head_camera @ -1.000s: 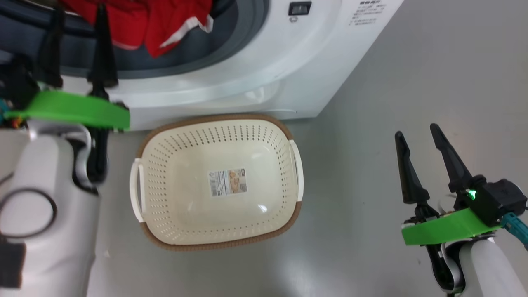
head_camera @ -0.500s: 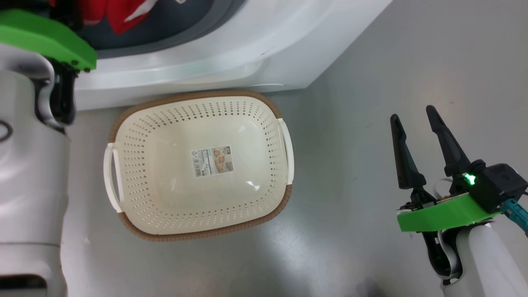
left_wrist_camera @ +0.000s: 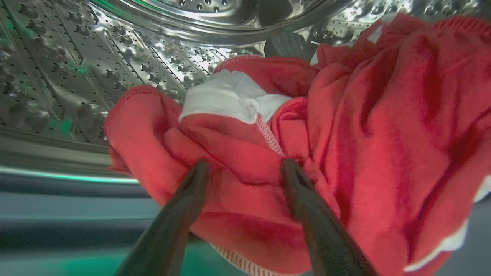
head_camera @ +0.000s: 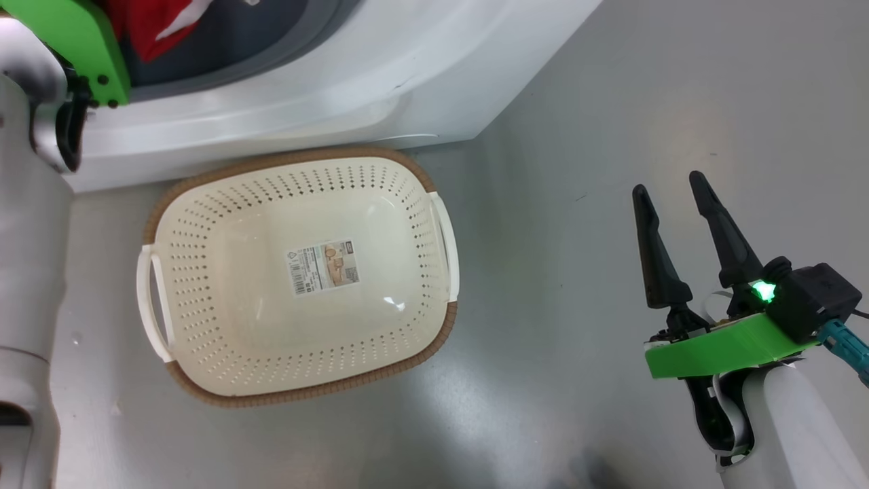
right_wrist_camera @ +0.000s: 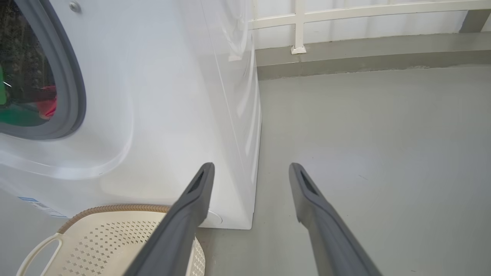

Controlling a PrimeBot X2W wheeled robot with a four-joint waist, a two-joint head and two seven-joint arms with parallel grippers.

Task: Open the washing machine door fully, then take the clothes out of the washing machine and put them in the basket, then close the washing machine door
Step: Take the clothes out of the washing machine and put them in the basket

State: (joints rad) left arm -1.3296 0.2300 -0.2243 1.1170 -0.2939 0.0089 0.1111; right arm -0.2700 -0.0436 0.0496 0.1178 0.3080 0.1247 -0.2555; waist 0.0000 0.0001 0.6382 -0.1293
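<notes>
1. Our right fingers (head_camera: pixel 657 265) stand well apart with nothing between them. The right gripper (head_camera: pixel 667 183) hangs idle over the bare grey floor (head_camera: pixel 577 272), near us on the right.
2. To the left, well apart from that gripper, the basket (head_camera: pixel 204 305) sits on the floor, its far rim just in front of the washing machine (head_camera: pixel 326 88). It holds nothing but a paper label (head_camera: pixel 324 266) on its bottom, so we judge the unloading is not yet done.
3. Farther on, at the far left, our left arm (head_camera: pixel 27 224) goes up past the white front and into the machine's mouth, inside the grey ring (right_wrist_camera: pixel 73 88).
4. Within the mouth, the left fingers (left_wrist_camera: pixel 170 230) are spread about as wide as the right ones. The left gripper (left_wrist_camera: pixel 244 163) has one tip on either side of a plump fold of the clothes (left_wrist_camera: pixel 345 134), but the jaws are not closed on it. We cannot tell whether the tips press into the cloth.
5. The clothes lie bunched low at the front of the drum (left_wrist_camera: pixel 57 76), with a patch of white trim (left_wrist_camera: pixel 234 96) just beyond the tips.
6. We expect the garment to be light, soft and limp. It should crush easily under a pinch and give the pads good grip, then hang and trail once lifted.
7. We would take the thick fold now between the tips rather than the thin trim or a single edge, so that a good bunch comes along. We would also lift it well over the ring's lip, where a trailing end could catch.
8. Farthest back, the perforated steel wall of the drum curves up behind the cloth.
</notes>
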